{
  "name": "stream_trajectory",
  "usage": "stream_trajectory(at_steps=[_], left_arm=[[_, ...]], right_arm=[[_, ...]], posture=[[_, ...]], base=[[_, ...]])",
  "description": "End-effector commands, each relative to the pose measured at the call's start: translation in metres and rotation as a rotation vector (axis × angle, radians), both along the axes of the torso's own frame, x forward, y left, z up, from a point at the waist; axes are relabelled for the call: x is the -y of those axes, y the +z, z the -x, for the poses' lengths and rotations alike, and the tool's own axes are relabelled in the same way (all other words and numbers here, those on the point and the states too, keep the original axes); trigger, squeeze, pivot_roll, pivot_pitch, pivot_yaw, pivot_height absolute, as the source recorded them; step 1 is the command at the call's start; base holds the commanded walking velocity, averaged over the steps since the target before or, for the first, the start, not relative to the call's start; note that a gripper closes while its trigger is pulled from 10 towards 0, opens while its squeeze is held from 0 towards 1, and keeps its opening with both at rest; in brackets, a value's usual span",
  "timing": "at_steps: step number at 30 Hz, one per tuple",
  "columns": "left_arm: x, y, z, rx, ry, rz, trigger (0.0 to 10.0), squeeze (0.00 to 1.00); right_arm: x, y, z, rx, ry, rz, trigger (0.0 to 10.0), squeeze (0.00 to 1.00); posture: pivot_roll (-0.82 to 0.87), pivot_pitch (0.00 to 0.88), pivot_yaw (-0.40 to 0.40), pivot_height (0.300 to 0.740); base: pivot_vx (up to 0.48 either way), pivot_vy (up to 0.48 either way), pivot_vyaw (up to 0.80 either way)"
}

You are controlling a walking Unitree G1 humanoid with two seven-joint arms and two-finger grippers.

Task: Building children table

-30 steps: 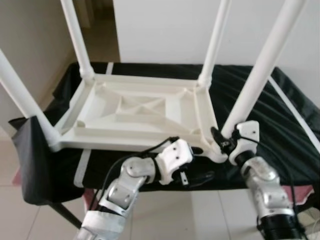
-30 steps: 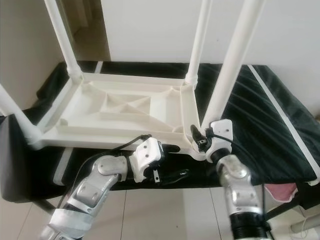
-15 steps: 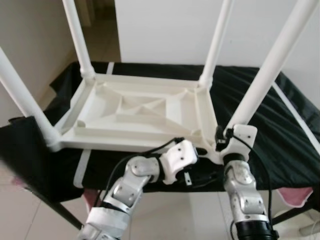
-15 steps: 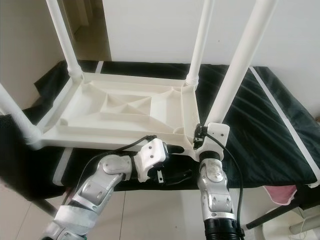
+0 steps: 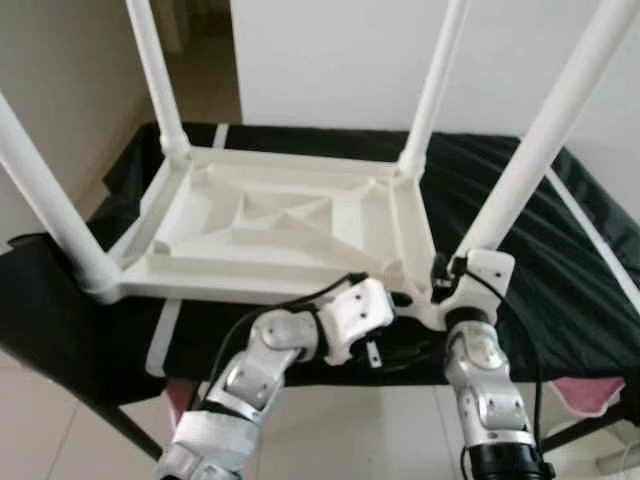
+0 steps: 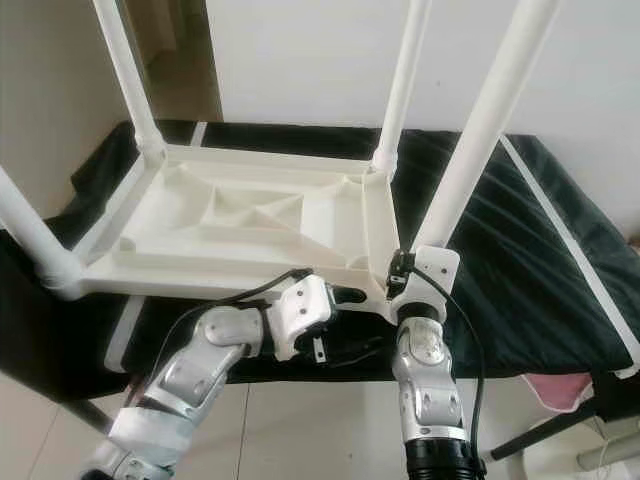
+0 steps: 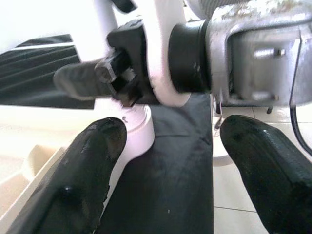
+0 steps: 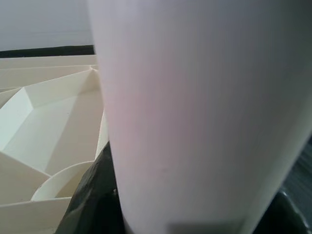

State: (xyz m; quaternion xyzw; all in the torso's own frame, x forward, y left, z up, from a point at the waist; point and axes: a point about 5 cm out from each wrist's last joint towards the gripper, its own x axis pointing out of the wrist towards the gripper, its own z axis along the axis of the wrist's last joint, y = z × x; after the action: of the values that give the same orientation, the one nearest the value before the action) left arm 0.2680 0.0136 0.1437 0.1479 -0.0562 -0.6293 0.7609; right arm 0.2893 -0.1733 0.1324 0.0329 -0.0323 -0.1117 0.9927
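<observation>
R gripper (image 5: 447, 275) is at the base of the near-right leg (image 5: 540, 135), fingers clamped round it; in the wrist view the white tube sits right against the cam. L gripper (image 5: 395, 302) is just beside it, under the near rim by that same corner, fingers (image 7: 83, 180) spread wide, nothing between them. White kids' table (image 5: 280, 225) lies upside down w/ all four legs up, on a surface covered in black cloth (image 5: 560, 260). Tiled floor (image 5: 60, 420) below.
</observation>
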Motion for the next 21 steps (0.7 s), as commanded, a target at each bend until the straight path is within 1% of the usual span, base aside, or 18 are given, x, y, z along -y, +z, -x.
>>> stream_trajectory(at_steps=[1, 4, 7, 8, 9, 10, 14, 16, 17, 21], left_arm=[[-0.003, 0.004, -0.007, 0.033, 0.135, 0.040, 10.0, 0.00], [-0.010, 0.006, -0.012, 0.043, 0.150, 0.034, 10.0, 0.00], [-0.012, 0.009, -0.016, 0.063, 0.159, 0.024, 10.0, 0.00], [-0.012, 0.009, -0.016, 0.063, 0.159, 0.024, 10.0, 0.00], [-0.013, 0.011, -0.018, 0.059, 0.165, 0.028, 10.0, 0.00], [-0.013, 0.012, -0.020, 0.053, 0.170, 0.035, 10.0, 0.00], [-0.015, 0.014, -0.023, 0.033, 0.175, 0.051, 10.0, 0.00], [-0.013, 0.014, -0.022, 0.037, 0.175, 0.057, 10.0, 0.00], [-0.013, 0.014, -0.022, 0.037, 0.175, 0.057, 10.0, 0.00], [-0.013, 0.015, -0.023, 0.069, 0.185, 0.053, 10.0, 0.00]], right_arm=[[0.015, -0.010, 0.004, -0.033, -0.021, -0.006, 10.0, 0.00], [0.017, -0.006, 0.003, -0.005, 0.018, 0.032, 10.0, 0.00], [0.019, -0.003, 0.001, 0.009, 0.073, -0.014, 10.0, 0.00], [0.019, -0.003, 0.001, 0.009, 0.073, -0.014, 10.0, 0.00], [0.020, -0.003, 0.001, 0.011, 0.084, -0.013, 10.0, 0.84], [0.019, -0.002, 0.001, 0.020, 0.100, -0.012, 10.0, 1.00], [0.018, -0.003, 0.001, 0.024, 0.123, -0.009, 10.0, 1.00], [0.018, -0.001, 0.003, 0.038, 0.171, -0.003, 10.0, 1.00], [0.018, -0.001, 0.003, 0.038, 0.171, -0.003, 10.0, 1.00], [0.018, 0.002, 0.003, 0.044, 0.245, 0.007, 10.0, 1.00]], posture=[[-0.06, 0.000, -0.053, 0.740], [-0.05, 0.000, -0.063, 0.740], [-0.04, 0.000, -0.078, 0.740], [-0.04, 0.000, -0.078, 0.740], [-0.04, 0.000, -0.079, 0.740], [-0.04, 0.001, -0.082, 0.740], [-0.04, 0.004, -0.081, 0.740], [-0.04, 0.008, -0.080, 0.740], [-0.04, 0.008, -0.080, 0.740], [-0.06, 0.002, -0.075, 0.740]], base=[[0.000, 0.000, 0.00], [0.000, 0.000, 0.00], [0.000, 0.000, 0.00], [0.000, 0.000, 0.00], [0.000, 0.000, 0.00], [0.000, 0.000, 0.00], [0.000, 0.000, 0.00], [0.000, 0.000, 0.00], [0.000, 0.000, 0.00], [0.000, 0.000, 0.00]])
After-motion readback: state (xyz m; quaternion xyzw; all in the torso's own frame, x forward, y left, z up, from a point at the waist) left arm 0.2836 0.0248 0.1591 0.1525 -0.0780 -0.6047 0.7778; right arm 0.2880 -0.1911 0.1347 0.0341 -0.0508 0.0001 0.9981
